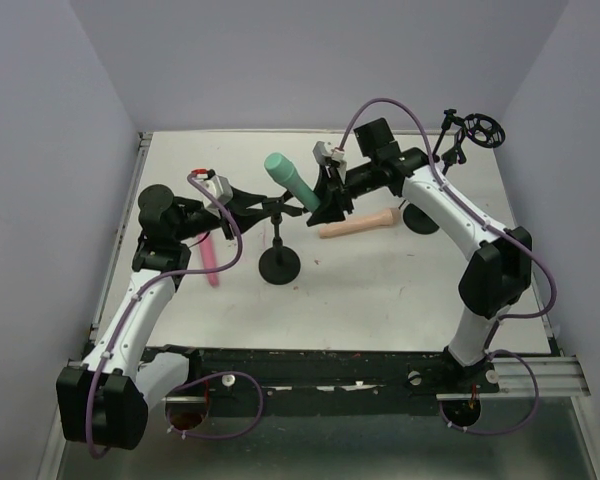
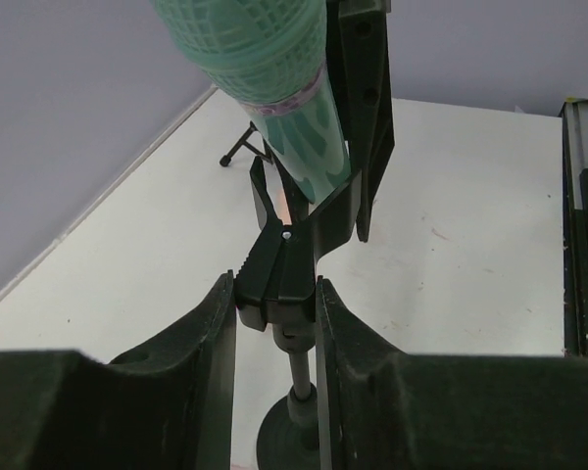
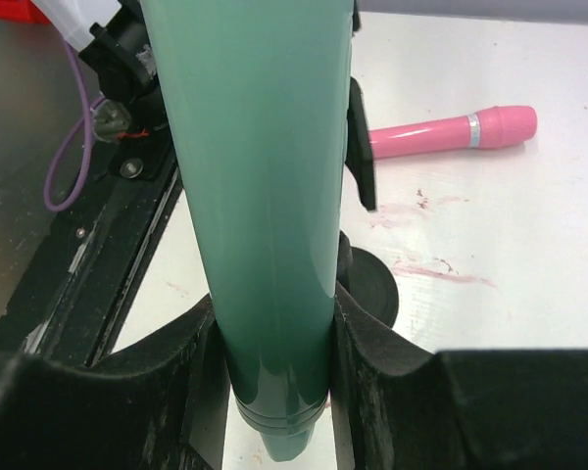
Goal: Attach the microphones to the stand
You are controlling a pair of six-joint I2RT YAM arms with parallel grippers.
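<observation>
At stand (image 1: pixel 279 262) top, left gripper (image 2: pixel 274 294) pinches clip (image 2: pixel 282 264). Right gripper (image 3: pixel 279 338) clamped on teal mic (image 3: pixel 260 196), tail at clip mouth. I'd push tail straight along clip axis, slowly. Pink mic (image 1: pixel 210 258), peach mic (image 1: pixel 358 224) lie on table (image 1: pixel 380 290).

You will find no legible text, label, brand, number or sign in any of the three views; nothing here can be read.
</observation>
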